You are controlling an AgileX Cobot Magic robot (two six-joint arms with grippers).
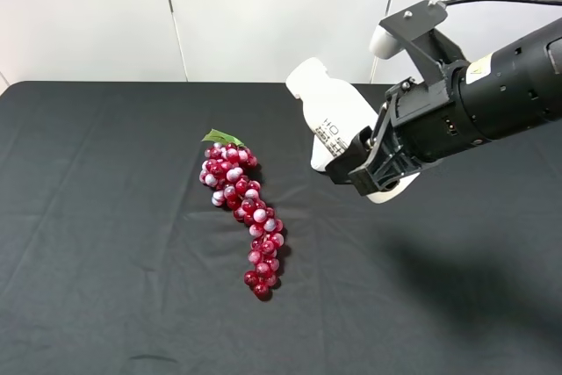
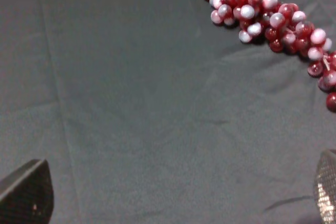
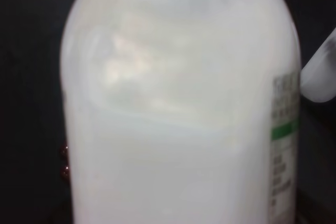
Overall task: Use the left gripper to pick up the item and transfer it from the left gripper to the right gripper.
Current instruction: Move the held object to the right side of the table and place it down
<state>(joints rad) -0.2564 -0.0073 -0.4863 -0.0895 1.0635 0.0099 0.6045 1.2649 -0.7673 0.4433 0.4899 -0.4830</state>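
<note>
Black cloth covers the table (image 1: 97, 287). The left tool (image 2: 176, 191) stands fully open and empty. A red grape bunch (image 1: 244, 217) lies mid-table. The right tool (image 1: 369, 173) is clamped on the wide white plastic bottle (image 1: 329, 116), which is tilted above the table.

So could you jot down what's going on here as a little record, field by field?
bottle: white, tilted, apparently lifted off the table
right gripper: shut on the bottle's lower part
left gripper: open, empty, above the cloth beside the grapes
grapes: red bunch with a green leaf, lying on the cloth
table: covered in black cloth
handover: looks done, since only the right gripper has the bottle
</note>
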